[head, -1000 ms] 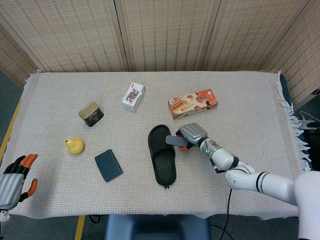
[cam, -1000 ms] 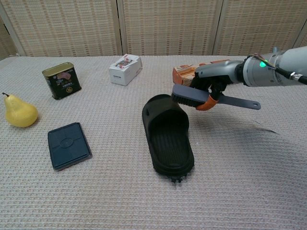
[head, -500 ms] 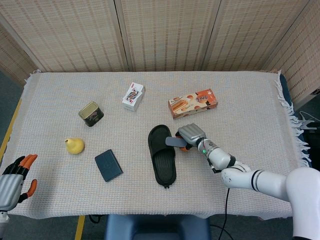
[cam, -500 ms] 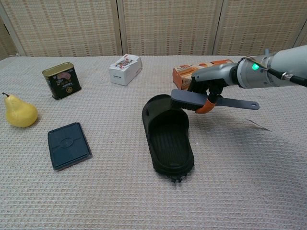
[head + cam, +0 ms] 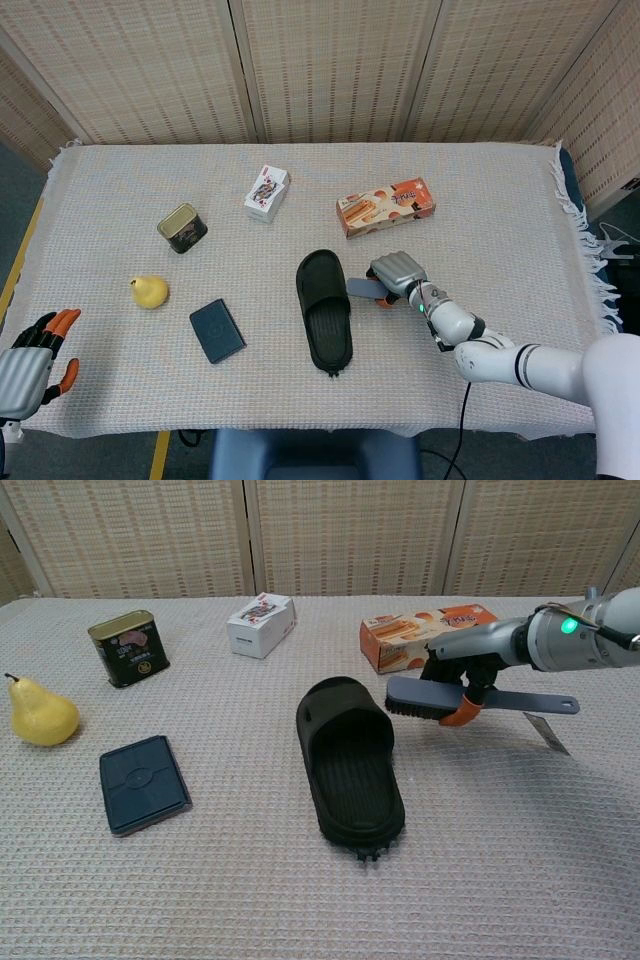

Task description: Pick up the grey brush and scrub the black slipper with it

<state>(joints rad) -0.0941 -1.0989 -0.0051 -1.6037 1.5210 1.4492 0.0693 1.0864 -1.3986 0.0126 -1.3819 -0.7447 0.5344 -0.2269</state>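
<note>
The black slipper (image 5: 323, 310) (image 5: 349, 756) lies at the table's middle, toe strap toward the far side. My right hand (image 5: 398, 273) (image 5: 470, 672) grips the grey brush (image 5: 362, 288) (image 5: 428, 697) by its middle, bristles down, just right of the slipper's strap and a little above the cloth. The brush handle (image 5: 545, 704) sticks out to the right. The brush does not touch the slipper. My left hand (image 5: 28, 364) hangs open off the table's front left corner, seen only in the head view.
An orange snack box (image 5: 385, 205) (image 5: 425, 631) lies right behind the right hand. A card box (image 5: 266, 192), a tin can (image 5: 182, 227), a yellow pear (image 5: 149, 291) and a dark blue case (image 5: 217, 330) sit to the left of the slipper.
My right hand has carried the brush to the right, off the slipper's strap edge and clear of it. The left hand has barely moved.
</note>
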